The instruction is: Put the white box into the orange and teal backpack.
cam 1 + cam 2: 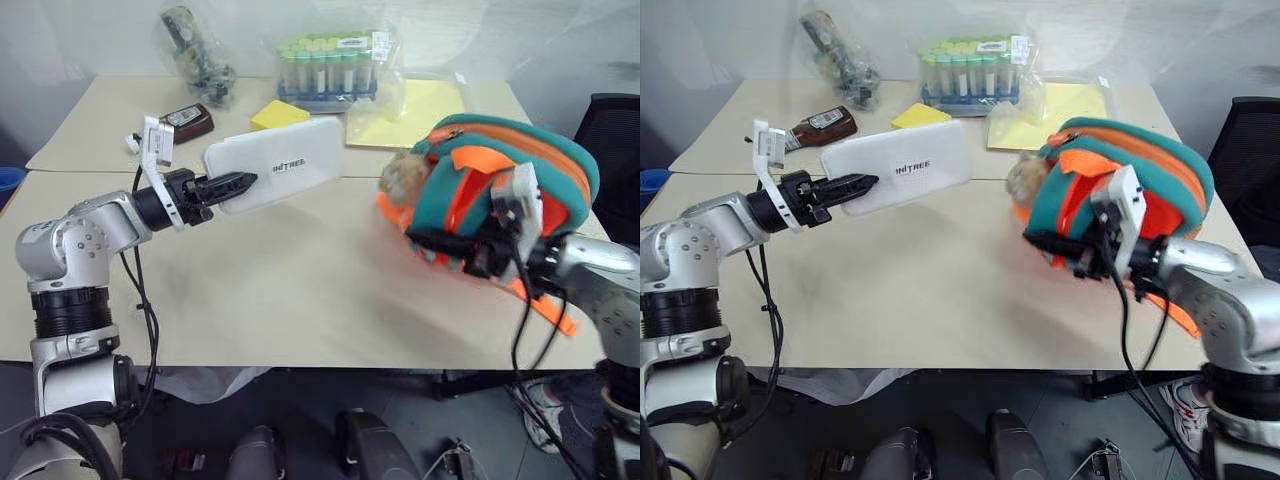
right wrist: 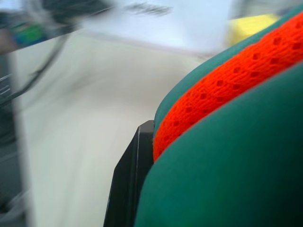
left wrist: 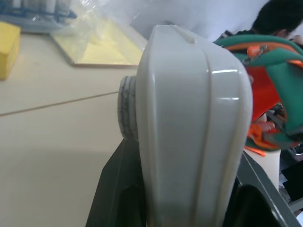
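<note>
My left gripper (image 1: 236,183) is shut on one short end of the white box (image 1: 275,160) and holds it level above the table, its long side pointing toward the backpack. In the left wrist view the box (image 3: 189,132) sits clamped between the two black fingers (image 3: 118,198). The orange and teal backpack (image 1: 510,160) is at the right, with a tan plush toy (image 1: 405,175) on its near-left side. My right gripper (image 1: 1045,242) is shut on the backpack's teal and orange edge (image 2: 227,142), low on the side that faces the box.
At the back of the table stand a rack of green-capped tubes (image 1: 325,65), a yellow block (image 1: 280,113), a yellow sheet in a plastic bag (image 1: 410,110), a brown bottle (image 1: 190,120) and a bag of dark items (image 1: 195,55). A black chair (image 1: 615,130) is at the far right.
</note>
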Controlling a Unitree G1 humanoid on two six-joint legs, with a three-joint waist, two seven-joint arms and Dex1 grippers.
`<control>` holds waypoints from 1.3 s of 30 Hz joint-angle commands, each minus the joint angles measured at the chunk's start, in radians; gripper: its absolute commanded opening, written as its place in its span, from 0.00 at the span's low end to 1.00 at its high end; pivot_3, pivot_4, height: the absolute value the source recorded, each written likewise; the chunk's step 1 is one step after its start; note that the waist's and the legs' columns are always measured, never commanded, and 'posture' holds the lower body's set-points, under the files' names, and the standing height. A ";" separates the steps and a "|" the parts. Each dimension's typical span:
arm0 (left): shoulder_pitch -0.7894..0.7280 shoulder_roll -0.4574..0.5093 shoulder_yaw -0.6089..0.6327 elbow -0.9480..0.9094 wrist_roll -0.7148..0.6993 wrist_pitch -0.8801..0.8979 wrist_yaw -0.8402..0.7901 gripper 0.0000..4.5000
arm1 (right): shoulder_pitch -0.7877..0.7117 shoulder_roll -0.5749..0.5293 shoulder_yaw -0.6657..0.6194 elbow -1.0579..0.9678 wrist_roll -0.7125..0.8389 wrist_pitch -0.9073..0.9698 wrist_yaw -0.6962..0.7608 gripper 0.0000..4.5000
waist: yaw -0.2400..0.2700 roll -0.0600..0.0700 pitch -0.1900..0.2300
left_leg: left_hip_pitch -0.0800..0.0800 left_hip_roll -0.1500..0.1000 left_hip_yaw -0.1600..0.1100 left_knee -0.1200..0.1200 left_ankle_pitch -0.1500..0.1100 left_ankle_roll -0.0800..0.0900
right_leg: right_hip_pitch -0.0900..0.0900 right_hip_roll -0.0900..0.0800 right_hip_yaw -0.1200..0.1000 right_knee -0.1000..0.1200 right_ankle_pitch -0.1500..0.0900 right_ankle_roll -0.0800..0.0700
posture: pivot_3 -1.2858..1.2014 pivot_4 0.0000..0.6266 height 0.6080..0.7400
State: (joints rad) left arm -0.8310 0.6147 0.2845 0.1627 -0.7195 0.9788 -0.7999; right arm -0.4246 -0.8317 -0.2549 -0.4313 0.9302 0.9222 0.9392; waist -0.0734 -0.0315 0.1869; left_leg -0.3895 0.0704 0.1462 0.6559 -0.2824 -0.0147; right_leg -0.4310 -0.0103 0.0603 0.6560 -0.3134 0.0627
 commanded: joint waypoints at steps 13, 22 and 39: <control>-0.089 0.034 -0.045 -0.096 -0.120 -0.039 -0.229 0.28 | 0.138 -0.242 -0.209 0.021 0.287 0.127 0.153 0.01 | 0.001 -0.001 0.001 | 0.000 0.000 -0.001 0.002 0.000 0.002 | 0.001 0.000 0.001 0.001 0.000 0.000 | 0.52 0.24 1.00; -0.170 0.129 -0.027 0.000 -0.145 -0.045 -0.346 0.28 | 0.174 -0.238 -0.214 0.036 0.243 0.106 0.150 0.01 | 0.004 -0.002 0.001 | 0.000 0.000 -0.001 0.003 0.000 0.002 | 0.001 0.000 0.000 0.001 0.000 0.000 | 0.52 0.24 1.00; -0.160 0.110 -0.218 0.053 0.078 -0.286 -0.482 0.28 | 0.185 -0.252 -0.266 0.039 0.285 0.117 0.124 0.01 | 0.023 -0.002 0.001 | -0.001 -0.001 -0.001 0.006 -0.002 0.005 | 0.001 -0.001 0.000 0.002 0.000 0.000 | 0.52 0.24 1.00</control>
State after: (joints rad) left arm -0.9589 0.7166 0.0765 0.2444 -0.6471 0.7153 -1.2441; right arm -0.2236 -1.0570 -0.4790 -0.3889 1.1920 1.0443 1.0672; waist -0.0507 -0.0335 0.1880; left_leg -0.3906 0.0699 0.1448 0.6619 -0.2842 -0.0099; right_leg -0.4295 -0.0112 0.0607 0.6573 -0.3134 0.0631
